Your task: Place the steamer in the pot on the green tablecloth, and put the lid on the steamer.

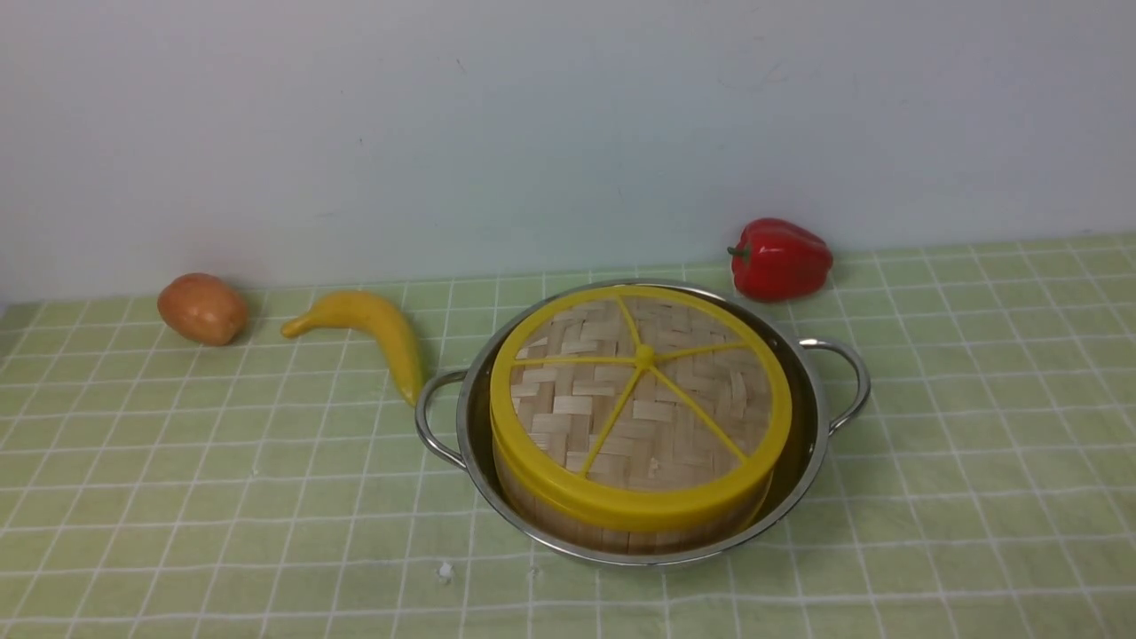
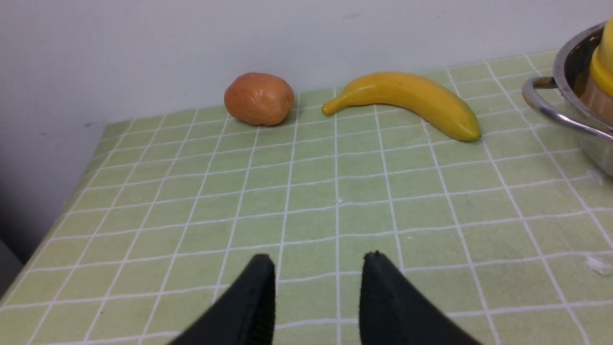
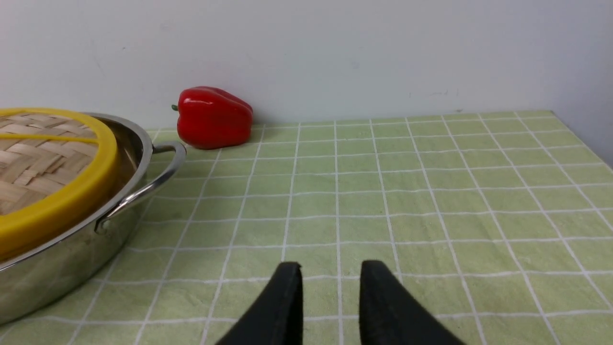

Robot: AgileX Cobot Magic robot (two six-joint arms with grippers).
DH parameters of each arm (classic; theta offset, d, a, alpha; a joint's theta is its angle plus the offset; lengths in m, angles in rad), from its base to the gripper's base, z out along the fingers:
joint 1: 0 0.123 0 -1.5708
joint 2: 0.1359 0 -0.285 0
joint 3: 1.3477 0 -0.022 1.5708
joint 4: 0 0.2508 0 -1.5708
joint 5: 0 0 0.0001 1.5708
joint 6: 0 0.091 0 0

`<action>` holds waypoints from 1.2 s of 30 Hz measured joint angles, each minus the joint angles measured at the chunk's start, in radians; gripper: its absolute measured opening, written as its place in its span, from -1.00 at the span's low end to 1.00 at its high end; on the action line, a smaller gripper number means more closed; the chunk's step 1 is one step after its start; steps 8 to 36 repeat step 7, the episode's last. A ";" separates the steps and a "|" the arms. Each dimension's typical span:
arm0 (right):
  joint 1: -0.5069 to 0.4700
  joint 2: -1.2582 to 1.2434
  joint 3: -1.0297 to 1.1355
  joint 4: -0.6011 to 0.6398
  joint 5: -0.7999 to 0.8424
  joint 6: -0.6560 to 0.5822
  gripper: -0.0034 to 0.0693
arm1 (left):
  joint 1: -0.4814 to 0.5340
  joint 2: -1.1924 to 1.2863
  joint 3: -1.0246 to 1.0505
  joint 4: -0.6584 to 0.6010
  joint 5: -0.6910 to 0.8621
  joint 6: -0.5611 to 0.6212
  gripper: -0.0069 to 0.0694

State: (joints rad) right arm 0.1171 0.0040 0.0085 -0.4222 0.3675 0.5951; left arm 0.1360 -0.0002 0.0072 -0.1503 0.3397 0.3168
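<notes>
The shiny steel pot (image 1: 803, 444) stands mid-table on the green tablecloth (image 1: 177, 497). Inside it sits the bamboo steamer (image 1: 577, 524), and the woven lid (image 1: 641, 404) with yellow rim and spokes lies on top, covering the steamer's inside. Neither arm shows in the front view. In the left wrist view, my left gripper (image 2: 318, 261) hangs open over bare cloth, well short of the pot (image 2: 565, 103) at the frame's edge. My right gripper (image 3: 331, 268) is also open with nothing between its fingers, over cloth to the side of the pot (image 3: 72, 258) and lid (image 3: 52, 211).
A brown potato (image 1: 202, 307) and a yellow banana (image 1: 373, 333) lie by the back wall on the pot's left, the banana's tip near the left handle. A red bell pepper (image 1: 781, 258) sits behind the pot's right side. A small white scrap (image 1: 444, 571) lies in front.
</notes>
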 joint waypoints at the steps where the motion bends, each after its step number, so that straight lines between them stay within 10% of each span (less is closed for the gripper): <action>1: 0.000 0.000 0.000 0.000 0.000 0.000 -0.35 | 0.000 0.000 0.000 0.000 0.000 0.000 -0.18; 36: 0.000 0.000 0.000 0.000 0.000 0.000 -0.32 | 0.000 0.000 0.000 0.000 0.000 0.000 -0.18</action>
